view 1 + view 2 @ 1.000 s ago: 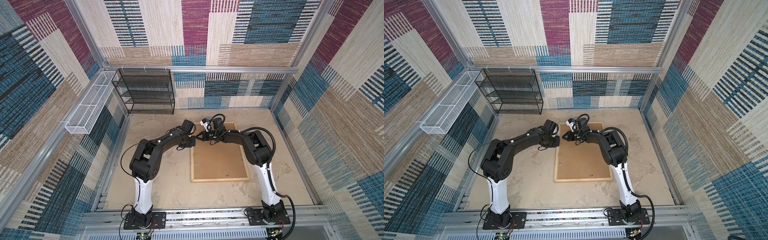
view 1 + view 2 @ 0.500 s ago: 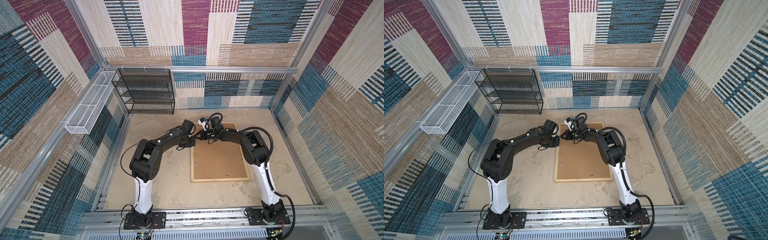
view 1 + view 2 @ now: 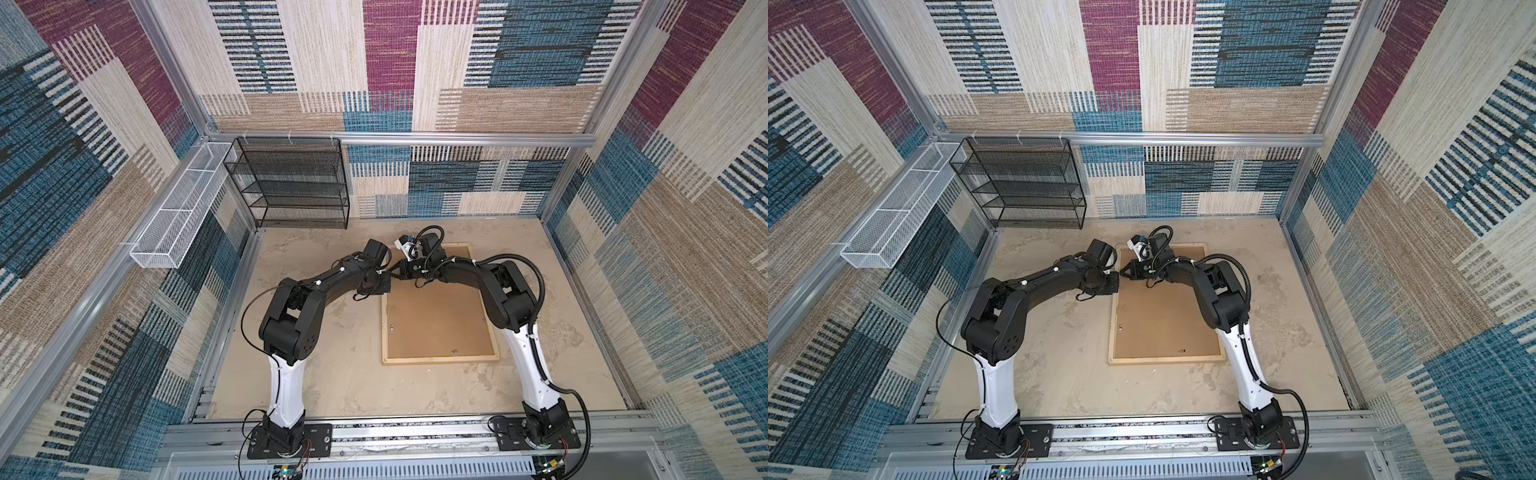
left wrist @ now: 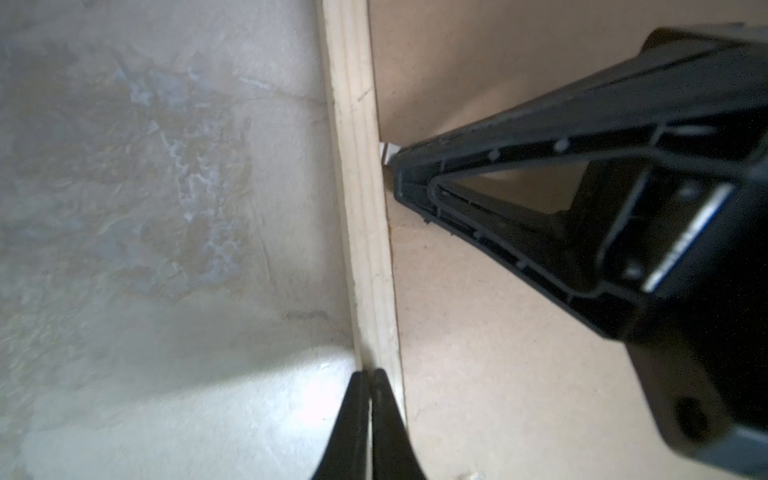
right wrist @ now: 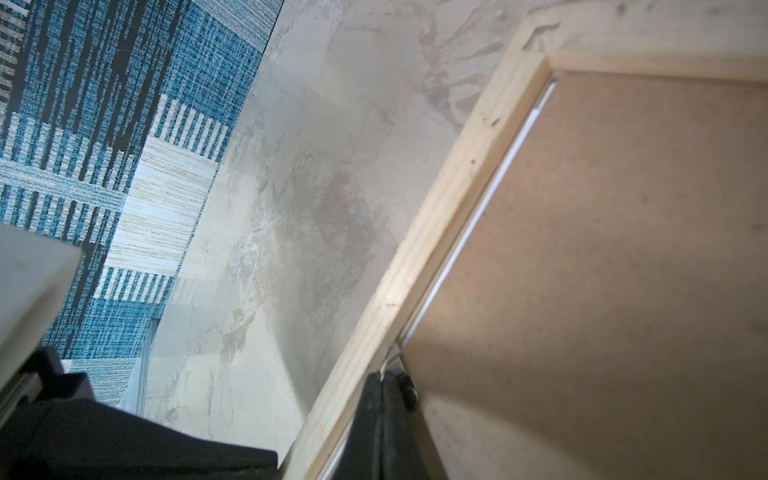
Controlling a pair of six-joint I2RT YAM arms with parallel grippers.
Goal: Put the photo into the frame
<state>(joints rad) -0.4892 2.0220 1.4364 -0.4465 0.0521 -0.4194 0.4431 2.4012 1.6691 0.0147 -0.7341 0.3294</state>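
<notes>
The frame [image 3: 440,360] lies back-up right of centre in both top views, the photo apparently hidden under its backing board [image 3: 436,316]; the left gripper [image 4: 370,382] and right gripper [image 5: 380,380], both clenched empty at the upper-left bar, likely must next press the tab [image 4: 387,150] flat.

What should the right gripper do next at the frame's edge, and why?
Probably nudge the small pale tab over the backing board: the shut right gripper has its tip right at that tab, the board lies in the frame, and the shut left gripper rests on the frame bar.
</notes>
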